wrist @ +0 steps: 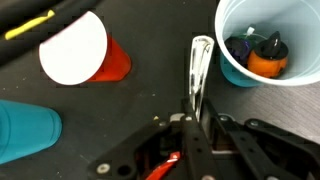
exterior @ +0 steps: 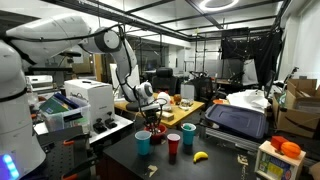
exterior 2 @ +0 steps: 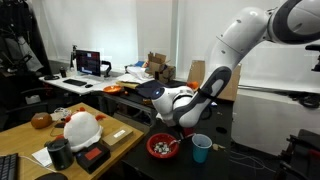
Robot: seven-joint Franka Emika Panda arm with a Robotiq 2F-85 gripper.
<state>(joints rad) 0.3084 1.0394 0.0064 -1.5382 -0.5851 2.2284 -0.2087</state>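
One slim shiny metal utensil clamped in pincer; round blue plastic cup beside.

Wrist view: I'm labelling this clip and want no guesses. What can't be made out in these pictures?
Wrist view, metal utensil: lower end hidden behind the pincer.
Wrist view, pale blue cup: top edge cuts it; dark contents blurred.
Wrist view, teal cup: left edge cuts it off.

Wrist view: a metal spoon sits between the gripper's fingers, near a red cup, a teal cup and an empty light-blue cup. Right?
No: the light-blue cup is not empty; the wrist view shows an orange object and dark pieces in it. The metal spoon, gripper, red cup and teal cup are as stated.
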